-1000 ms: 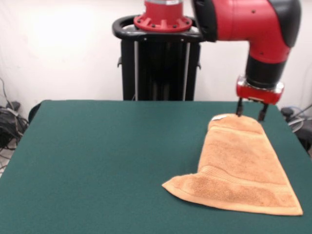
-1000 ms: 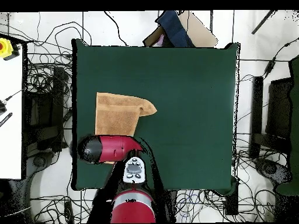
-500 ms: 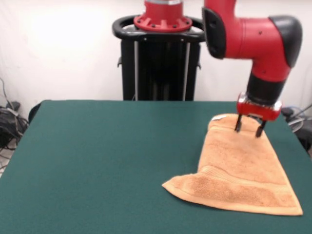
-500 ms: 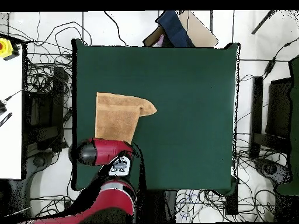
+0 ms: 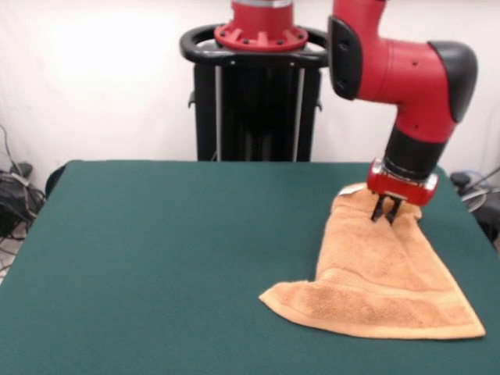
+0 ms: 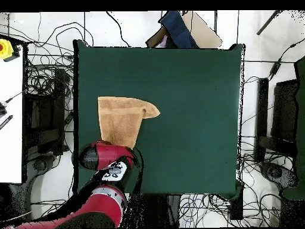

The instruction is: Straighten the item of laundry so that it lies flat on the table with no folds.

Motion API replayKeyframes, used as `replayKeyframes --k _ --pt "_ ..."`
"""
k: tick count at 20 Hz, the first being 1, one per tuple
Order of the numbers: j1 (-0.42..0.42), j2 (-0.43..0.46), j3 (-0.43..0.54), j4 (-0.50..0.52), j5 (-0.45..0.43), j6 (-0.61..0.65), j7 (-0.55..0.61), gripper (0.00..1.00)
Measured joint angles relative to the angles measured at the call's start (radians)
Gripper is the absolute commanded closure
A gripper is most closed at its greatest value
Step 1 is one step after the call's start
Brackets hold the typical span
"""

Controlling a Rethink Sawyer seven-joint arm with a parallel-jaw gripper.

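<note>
The item of laundry (image 5: 383, 281) is a light orange-tan towel lying folded on the right side of the green table (image 5: 172, 258), wide at the near edge and narrowing toward the far edge. A folded layer with a band stripe runs along its near side. My gripper (image 5: 385, 212) is down on the towel's narrow far end, fingers pinched together on the cloth, which bunches up slightly under them. From overhead, the towel (image 6: 121, 119) lies at the left of the table (image 6: 190, 107), and the red arm (image 6: 104, 156) hides the gripper.
The towel's right edge lies close to the table's right edge in the front view. Cables (image 6: 41, 137) cover the floor around the table. A white bench (image 6: 11, 119) stands at the overhead left, and a dark blue bundle (image 6: 177, 30) sits beyond the top edge.
The gripper came down from above the towel's far end onto it and its fingers closed from apart to pinched on the cloth. The towel's far end has bunched slightly.
</note>
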Motion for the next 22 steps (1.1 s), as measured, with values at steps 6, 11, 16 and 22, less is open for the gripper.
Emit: replayKeyframes --k 6,11,16,22 --pt "-0.049 -0.006 0.014 0.004 0.0 0.002 0.0 1.0" --pt "-0.177 -0.027 0.09 0.039 -0.004 -0.002 0.0 1.0" --pt "-0.279 -0.042 0.168 0.09 -0.032 -0.054 0.0 1.0" --pt "-0.294 -0.067 0.199 0.186 -0.031 -0.208 0.0 1.0"
